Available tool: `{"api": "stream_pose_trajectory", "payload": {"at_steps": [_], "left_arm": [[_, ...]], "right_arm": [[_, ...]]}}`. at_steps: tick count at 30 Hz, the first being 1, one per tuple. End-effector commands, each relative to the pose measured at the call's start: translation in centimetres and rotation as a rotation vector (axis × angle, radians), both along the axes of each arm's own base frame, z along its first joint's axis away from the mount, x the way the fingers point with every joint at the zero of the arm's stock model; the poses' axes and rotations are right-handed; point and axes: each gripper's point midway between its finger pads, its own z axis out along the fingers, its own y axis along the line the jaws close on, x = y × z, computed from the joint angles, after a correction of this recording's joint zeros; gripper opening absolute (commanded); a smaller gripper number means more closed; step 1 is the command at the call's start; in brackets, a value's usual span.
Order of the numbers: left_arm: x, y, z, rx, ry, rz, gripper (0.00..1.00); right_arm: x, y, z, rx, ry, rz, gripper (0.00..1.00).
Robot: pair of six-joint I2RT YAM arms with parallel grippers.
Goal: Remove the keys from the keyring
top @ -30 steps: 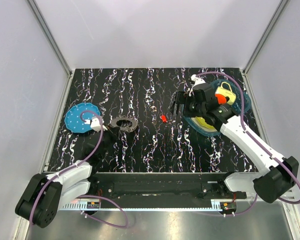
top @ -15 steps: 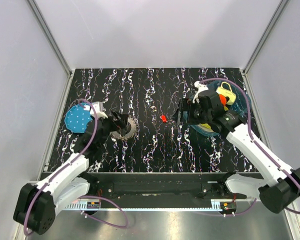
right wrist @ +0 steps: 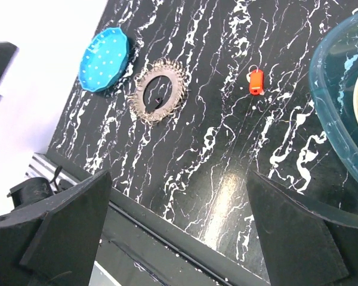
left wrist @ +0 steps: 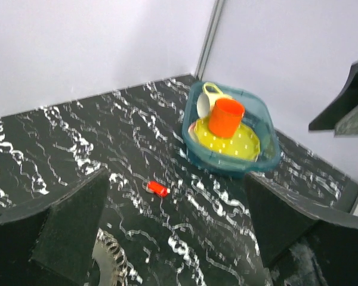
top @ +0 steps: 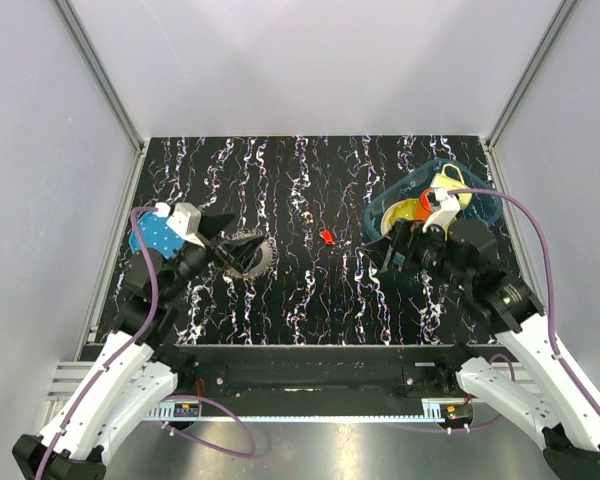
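A grey toothed wreath lies on the black marbled table, left of centre; the right wrist view shows the wreath (right wrist: 160, 92) whole. The thin keyring is on one small red piece (top: 326, 237) that lies apart to the right, also seen as the red piece (left wrist: 157, 189) in the left wrist view. My left gripper (top: 232, 243) hovers open at the wreath's left edge, holding nothing. Further right, my right gripper (top: 380, 252) is open and empty above the table.
A blue dotted disc (top: 150, 237) lies left of the wreath. At the back right stands a teal basin (top: 480, 205) holding a yellow plate, an orange cup (left wrist: 225, 117) and a cream cup. The table's near edge rail (right wrist: 167, 223) runs below the right gripper.
My left gripper has opened and swung up and right to the wreath's edge. My right arm has drawn back from the basin toward the near side, still open.
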Motion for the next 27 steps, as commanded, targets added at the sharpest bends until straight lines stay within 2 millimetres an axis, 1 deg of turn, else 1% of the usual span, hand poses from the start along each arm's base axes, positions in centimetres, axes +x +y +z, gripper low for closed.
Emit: {"api": "stream_pose_trajectory", "payload": {"at_steps": [1,2,5,7,8,11,17,21,25,27], "left_arm": [[-2.0,-0.4,-3.4,0.085,-0.049,-0.082,0.99],[-2.3,-0.6,-3.8,0.083,-0.069,-0.102,0.99],[-3.5,-1.1,-2.4,0.067,-0.136,-0.155,0.99],[-3.5,-1.0,-2.2,0.071,-0.139,-0.148,0.99],[-3.1,-0.8,-2.3,0.072,-0.115,-0.129,0.99],[-2.8,-0.8,-2.8,0.084,-0.074,-0.124,0.99],[-2.9,-0.6,-2.4,0.077,-0.087,-0.115,0.99],[-2.9,-0.2,-2.5,0.073,-0.094,-0.092,0.99],[-3.3,-0.2,-1.8,0.066,-0.121,-0.096,0.99],[-3.4,-0.2,-1.9,0.068,-0.120,-0.098,0.99]], "right_arm": [[-0.4,0.5,1.7,0.112,-0.069,0.007,1.00],[-0.4,0.4,1.5,0.112,-0.069,0.004,1.00],[-0.1,0.3,1.2,0.108,-0.065,-0.009,1.00],[0.0,0.3,1.1,0.103,-0.063,-0.013,1.00],[0.1,0.3,1.0,0.100,-0.063,-0.015,1.00],[0.3,0.0,0.9,0.090,-0.069,-0.032,1.00],[0.4,-0.5,0.6,0.065,-0.089,-0.045,1.00],[0.5,-0.4,0.9,0.078,-0.085,-0.051,1.00],[0.5,-0.2,1.0,0.088,-0.088,-0.043,0.99],[0.6,-0.1,1.1,0.090,-0.086,-0.043,1.00]]}}
